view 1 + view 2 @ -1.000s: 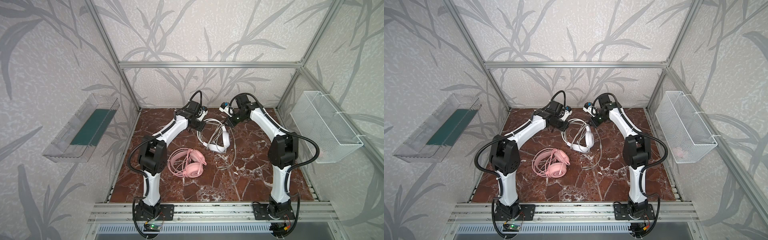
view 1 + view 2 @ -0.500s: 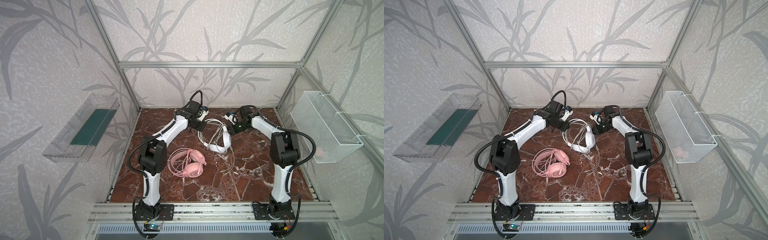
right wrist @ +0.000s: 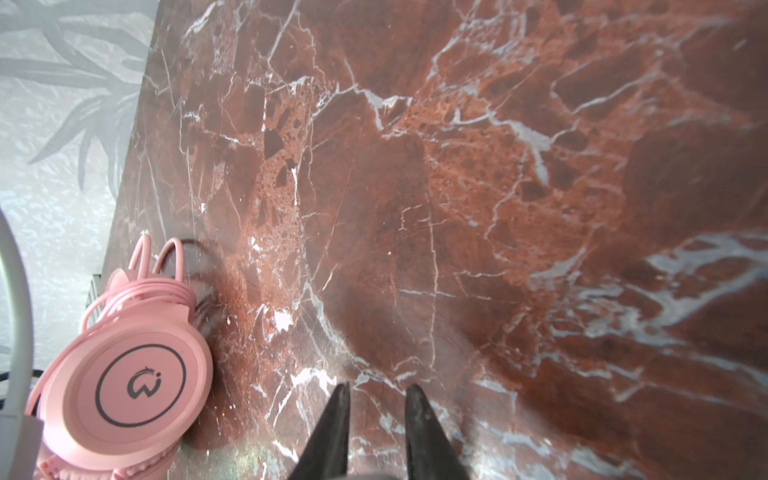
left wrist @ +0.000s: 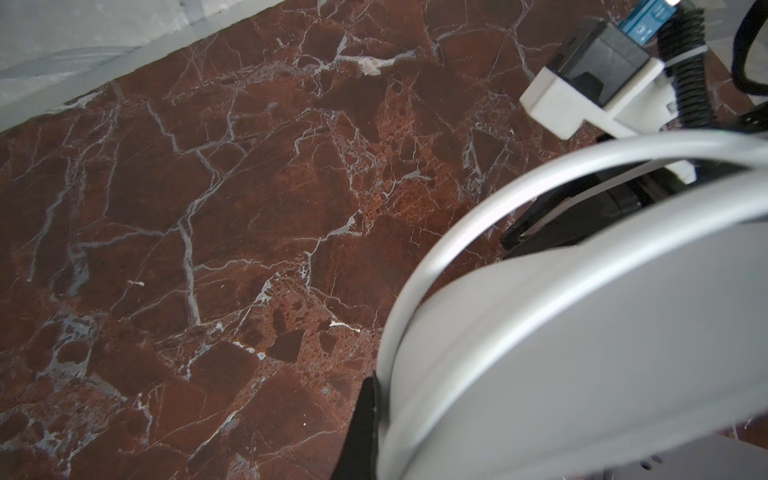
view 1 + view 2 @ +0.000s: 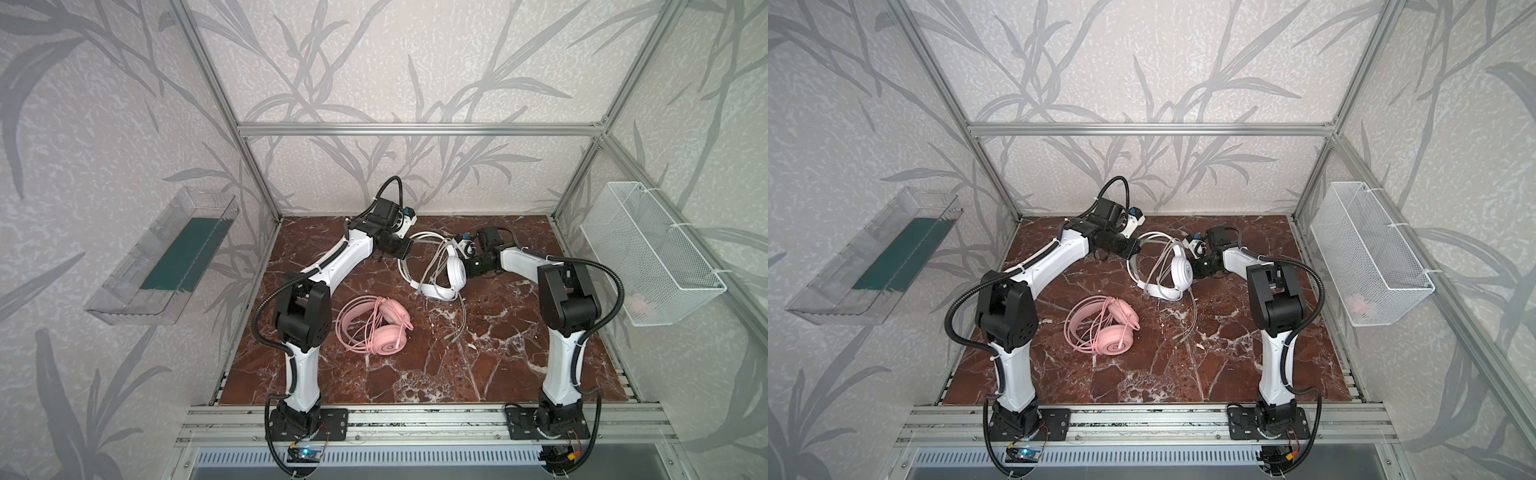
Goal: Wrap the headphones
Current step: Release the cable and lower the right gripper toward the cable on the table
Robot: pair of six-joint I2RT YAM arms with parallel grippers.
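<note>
The white headphones (image 5: 437,272) (image 5: 1165,272) stand tilted at the back middle of the marble table, their cable (image 5: 462,316) looped over the band and trailing forward. My left gripper (image 5: 405,249) (image 5: 1134,249) is shut on the white headband (image 4: 582,332), which fills the left wrist view; one black finger (image 4: 361,432) shows beside it. My right gripper (image 5: 471,269) (image 3: 378,390) sits low beside the white ear cup, jaws slightly open with only bare table between them. The pink headphones (image 5: 376,328) (image 5: 1102,328) (image 3: 120,382) lie flat in front, cable coiled on them.
A clear tray (image 5: 166,257) with a green floor hangs on the left wall. On the right wall hangs a white wire basket (image 5: 648,253). Aluminium frame posts stand at the table's back corners.
My right gripper has come down from above the back of the table to beside the white ear cup, and its jaws have parted. The left arm has not moved.
</note>
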